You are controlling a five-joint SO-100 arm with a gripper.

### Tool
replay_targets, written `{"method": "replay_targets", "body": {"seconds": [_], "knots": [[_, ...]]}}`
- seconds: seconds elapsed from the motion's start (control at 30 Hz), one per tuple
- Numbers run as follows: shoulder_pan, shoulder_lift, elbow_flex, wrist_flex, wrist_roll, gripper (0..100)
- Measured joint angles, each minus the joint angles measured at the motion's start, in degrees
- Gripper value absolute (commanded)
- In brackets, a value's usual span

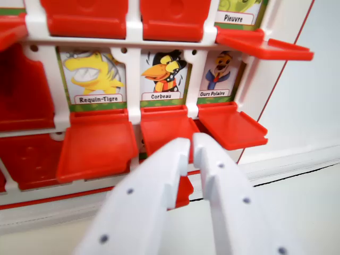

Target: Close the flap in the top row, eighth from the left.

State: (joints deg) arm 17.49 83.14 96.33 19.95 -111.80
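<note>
— White counter (313, 212) below, game board (45, 74) filling the upper left and middle. Which flap?

— Probably the flap (268, 47) sticking out at the upper right, under the "Pieuvre" card (238, 13); I can't count the row. It looks light, stiff, hinged plastic: nudge its outer edge, don't grip.

— Your jaws (190, 144)?

— Nearly together, holding nothing. Open frames below show shark (93, 77), crow (164, 74) and polar bear (218, 77) cards.

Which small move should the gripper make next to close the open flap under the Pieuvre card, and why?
Probably lift and shift toward the wrist view's right. The gripper, jaws nearly together, sits low in front of the Corbeau flap, while the Pieuvre flap hangs open one row higher, at the board's right end. It must get under that flap's edge first.
</note>
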Motion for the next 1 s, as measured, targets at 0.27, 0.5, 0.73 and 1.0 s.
{"method": "replay_targets", "body": {"seconds": [0.27, 0.5, 0.73, 1.0], "knots": [[0.53, -9.67, -12.48, 0.0, -1.23, 0], [2.55, -15.56, -18.9, 0.0, -3.25, 0], [3.08, -18.37, -21.88, 0.0, -3.6, 0], [3.08, -21.18, -29.62, 0.7, -3.25, 0]]}}
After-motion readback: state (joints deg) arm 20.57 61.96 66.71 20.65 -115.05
